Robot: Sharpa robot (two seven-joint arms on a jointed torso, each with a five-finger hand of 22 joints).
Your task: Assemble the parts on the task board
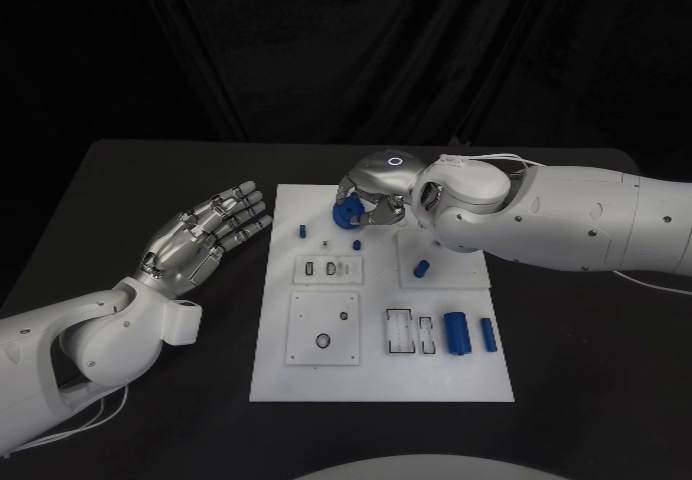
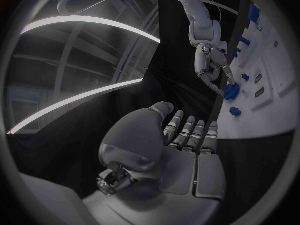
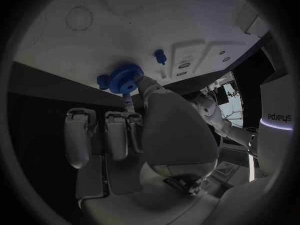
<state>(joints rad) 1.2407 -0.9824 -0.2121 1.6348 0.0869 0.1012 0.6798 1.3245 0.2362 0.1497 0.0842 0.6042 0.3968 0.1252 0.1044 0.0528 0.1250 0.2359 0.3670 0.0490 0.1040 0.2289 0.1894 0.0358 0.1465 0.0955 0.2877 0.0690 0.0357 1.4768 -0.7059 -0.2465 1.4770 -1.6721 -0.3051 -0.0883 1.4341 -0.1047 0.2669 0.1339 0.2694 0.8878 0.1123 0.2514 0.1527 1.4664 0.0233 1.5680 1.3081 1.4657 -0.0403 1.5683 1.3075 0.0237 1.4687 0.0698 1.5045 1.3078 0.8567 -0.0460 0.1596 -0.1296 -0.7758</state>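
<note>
The white task board (image 1: 382, 380) lies in the middle of the black table. Over its far edge my right hand (image 1: 372, 200) pinches a blue gear (image 1: 346, 212) between thumb and fingers, just above the board. The right wrist view shows the gear (image 3: 125, 78) at the fingertips of that hand (image 3: 131, 135), close to the board (image 3: 125, 25) and next to a small blue peg (image 3: 160, 56). My left hand (image 1: 209, 235) hovers left of the board, fingers spread, holding nothing. In the left wrist view, the left hand (image 2: 181, 150) faces the right hand (image 2: 212, 65) and the gear (image 2: 231, 91).
Small blue pegs (image 1: 303, 231) (image 1: 356, 243) stand near the board's far side, with a short blue piece (image 1: 421, 267) further in. Two blue cylinders (image 1: 457, 333) (image 1: 489, 334) lie at the near right beside slotted recesses (image 1: 408, 332). A square plate and a smaller oblong one lie on the board's left half.
</note>
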